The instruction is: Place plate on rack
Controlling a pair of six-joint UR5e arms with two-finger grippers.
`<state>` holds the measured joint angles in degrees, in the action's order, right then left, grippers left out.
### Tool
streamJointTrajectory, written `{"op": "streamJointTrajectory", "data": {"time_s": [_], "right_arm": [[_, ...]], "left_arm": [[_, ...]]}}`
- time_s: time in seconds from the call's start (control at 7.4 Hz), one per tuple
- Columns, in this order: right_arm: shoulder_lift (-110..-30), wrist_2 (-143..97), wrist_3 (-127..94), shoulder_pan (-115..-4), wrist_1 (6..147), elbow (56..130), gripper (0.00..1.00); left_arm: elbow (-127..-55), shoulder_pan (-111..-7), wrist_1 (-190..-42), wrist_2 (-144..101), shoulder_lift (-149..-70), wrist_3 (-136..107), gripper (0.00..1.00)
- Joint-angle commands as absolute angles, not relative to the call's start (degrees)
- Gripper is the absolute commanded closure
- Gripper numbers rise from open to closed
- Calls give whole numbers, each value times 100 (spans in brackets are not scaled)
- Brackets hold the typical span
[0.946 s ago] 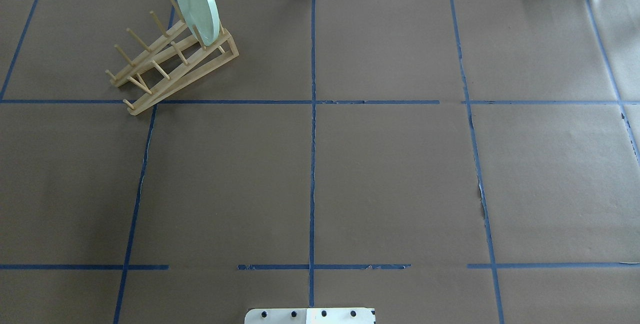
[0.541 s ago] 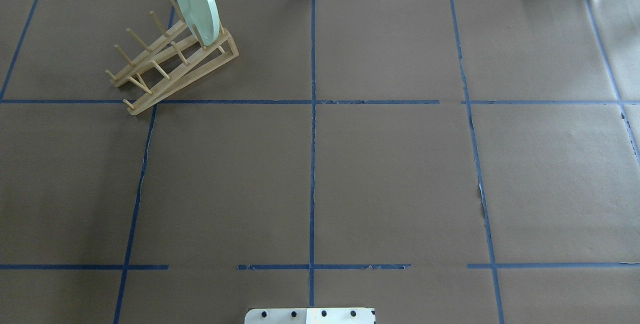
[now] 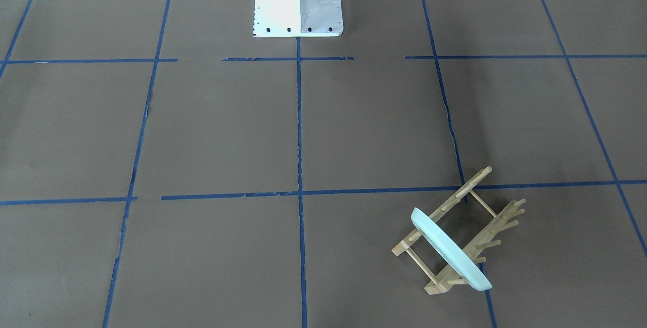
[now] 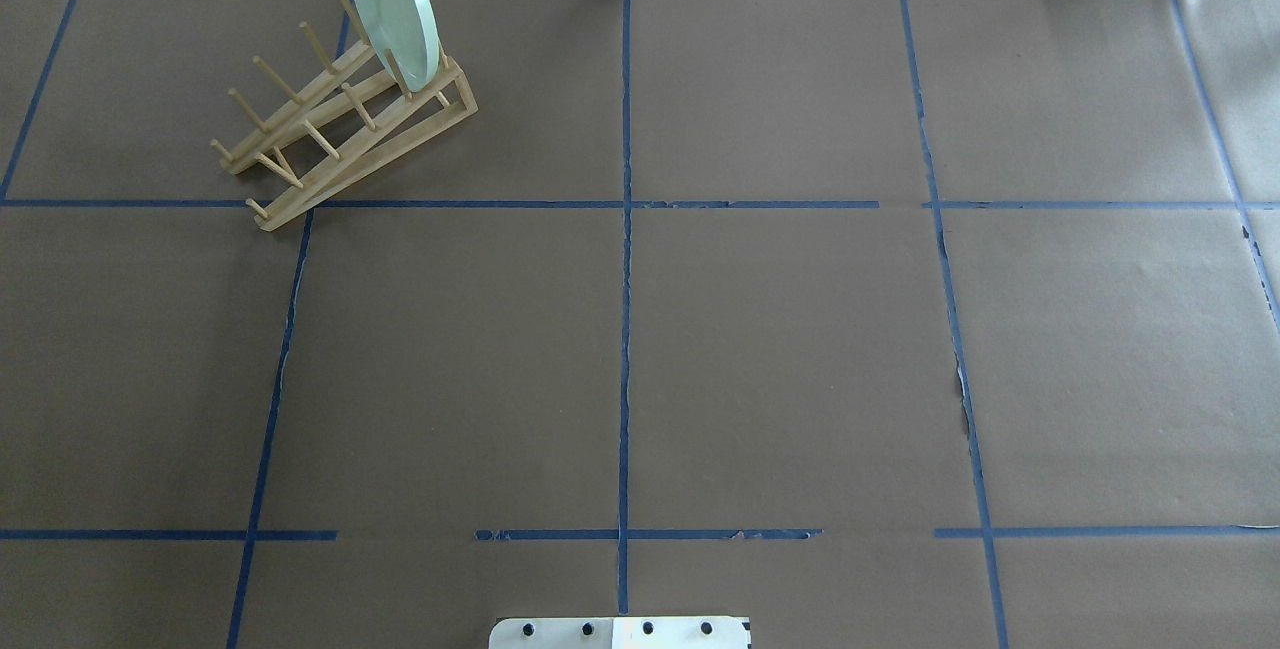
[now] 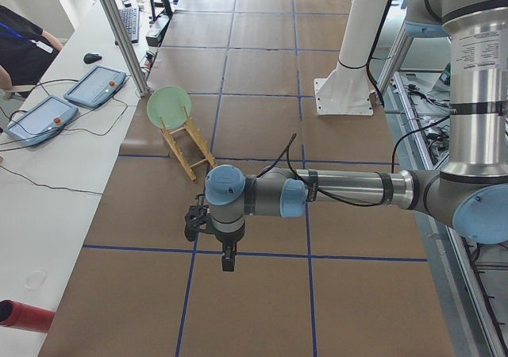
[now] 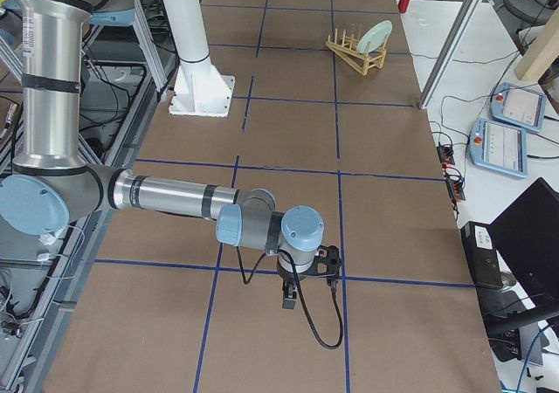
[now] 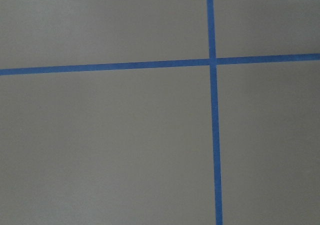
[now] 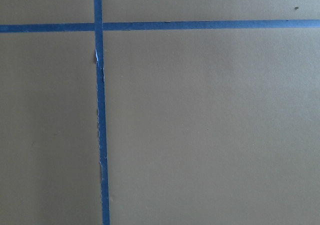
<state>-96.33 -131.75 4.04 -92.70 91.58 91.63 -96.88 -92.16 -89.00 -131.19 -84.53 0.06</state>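
**A:** Entry one?

**B:** Round pale mint-green plate (image 4: 392, 9). It stands on edge, tilted, in the end slot of a small light-wood dish rack (image 4: 340, 129) with upright dowel pegs. Its lower rim rests between the two rails.

**A:** Where is the rack?

**B:** On the far left part of the brown paper-covered table (image 4: 780, 359), set askew across a blue tape line (image 4: 300, 259). The plate occupies the end farther from the robot.

**A:** Entry two?

**B:** Left gripper (image 5: 228, 260). It points down above the table, well apart from the rack. I cannot tell whether the jaws are spread or pressed together.

**A:** Entry three?

**B:** Right gripper (image 6: 290, 301). It points down above the table's opposite end, far from the rack. I cannot tell the state of the jaws here either.

**A:** And the wrist views?

**B:** Each shows brown paper and a crossing of blue tape.

**A:** Fixtures?

**B:** White pedestal base (image 3: 298, 4), at the middle of the robot's edge of the table.
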Motion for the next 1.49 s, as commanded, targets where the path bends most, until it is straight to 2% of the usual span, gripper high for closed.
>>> {"op": "streamJointTrajectory", "data": {"time_s": [0.0,1.35], "right_arm": [[-9633,-13175,404,-9272,9158,9167,0],[-9633,-13175,404,-9264,9158,9158,0]], "left_arm": [[-9633,-9316,-8763,-13629,-8455,26,0],[-9554,-9308,-8851,-13693,-8464,44,0]]}}
